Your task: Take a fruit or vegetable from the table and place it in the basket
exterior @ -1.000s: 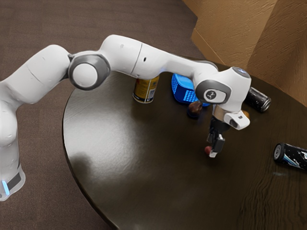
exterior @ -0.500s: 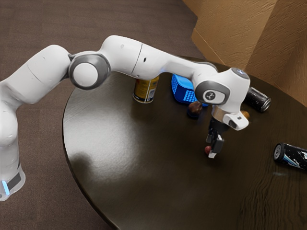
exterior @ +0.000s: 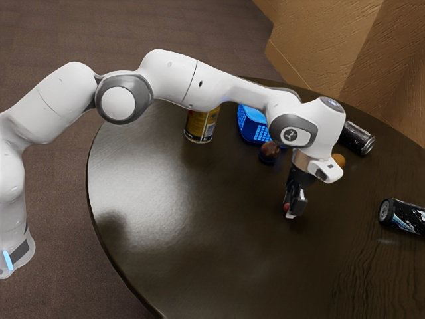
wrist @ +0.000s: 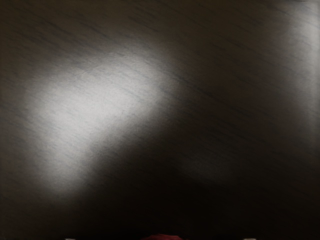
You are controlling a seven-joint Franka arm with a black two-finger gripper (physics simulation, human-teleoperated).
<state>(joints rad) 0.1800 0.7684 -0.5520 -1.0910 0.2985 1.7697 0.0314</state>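
My gripper points down low over the table, its fingers open around a small red fruit or vegetable, partly hidden by the near finger. In the wrist view, the top of the red item shows between the two fingertips of the gripper, with a gap on each side. Behind the arm, toward the table's far side, is the blue basket, partly covered by the arm. Whether the red item touches the table cannot be told.
A dark brown round item lies close to the basket and an orange one behind the hand. A yellow can stands left of the basket in the exterior view. Two black cans lie toward the exterior view's right.
My hand has shifted slightly toward the exterior view's left and turned a little; the near finger now covers more of the red item. The other things have stayed put.
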